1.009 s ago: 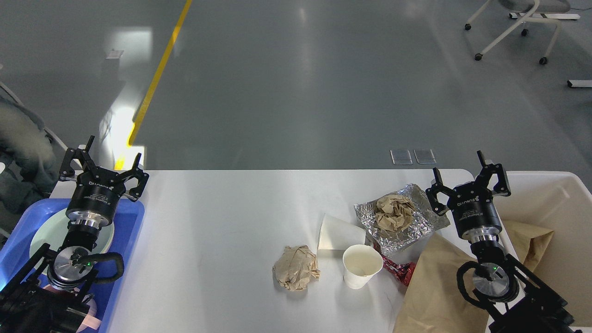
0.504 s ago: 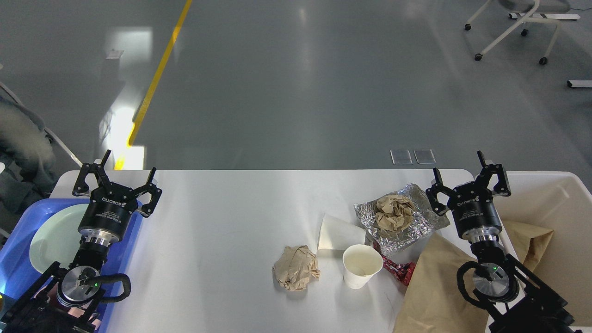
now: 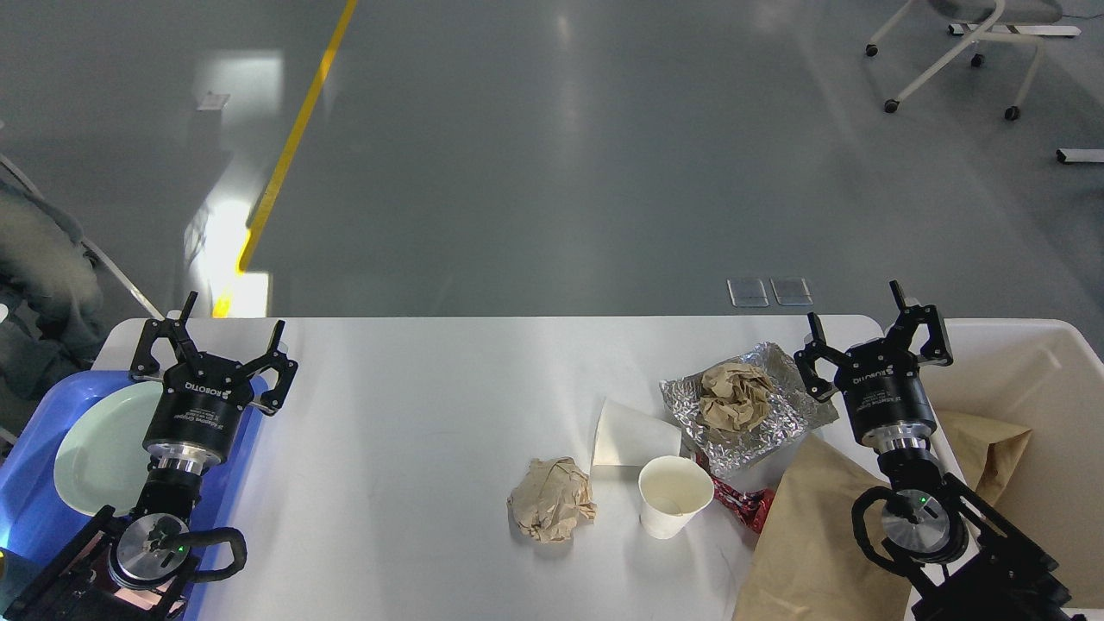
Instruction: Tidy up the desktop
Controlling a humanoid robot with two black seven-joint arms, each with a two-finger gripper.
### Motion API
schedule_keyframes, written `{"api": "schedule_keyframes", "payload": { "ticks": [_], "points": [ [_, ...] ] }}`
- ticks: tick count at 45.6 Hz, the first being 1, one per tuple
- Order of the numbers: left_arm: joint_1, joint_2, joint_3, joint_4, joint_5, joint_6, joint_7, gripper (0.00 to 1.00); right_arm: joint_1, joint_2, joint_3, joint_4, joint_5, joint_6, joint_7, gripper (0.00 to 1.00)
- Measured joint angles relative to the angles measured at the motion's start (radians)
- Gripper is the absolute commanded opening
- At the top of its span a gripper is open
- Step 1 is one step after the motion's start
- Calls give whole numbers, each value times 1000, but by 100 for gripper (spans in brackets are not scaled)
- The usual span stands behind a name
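The white desktop fills the lower half of the head view. On its right part lie a crumpled brown paper ball, a white paper cup, a white folded paper, a sheet of foil with crumpled brown paper on it, a red wrapper and a brown paper bag. My left gripper is open and empty above the desktop's left edge. My right gripper is open and empty beside the foil.
A blue tray with a pale green plate sits at the left edge. A cream plastic bin holding brown paper stands at the right. A chair stands on the grey floor beyond.
My left arm moved right and slightly down from over the blue tray toward the desktop's left edge, then settled slightly back left. The right arm has not moved.
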Motion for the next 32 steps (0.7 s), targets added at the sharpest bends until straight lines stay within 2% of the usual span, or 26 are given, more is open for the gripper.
{"api": "schedule_keyframes", "payload": {
  "ticks": [32],
  "points": [
    [36, 17, -31, -15, -1, -7, 1, 97, -1, 0, 0, 1, 0, 0, 0, 100]
  ]
}}
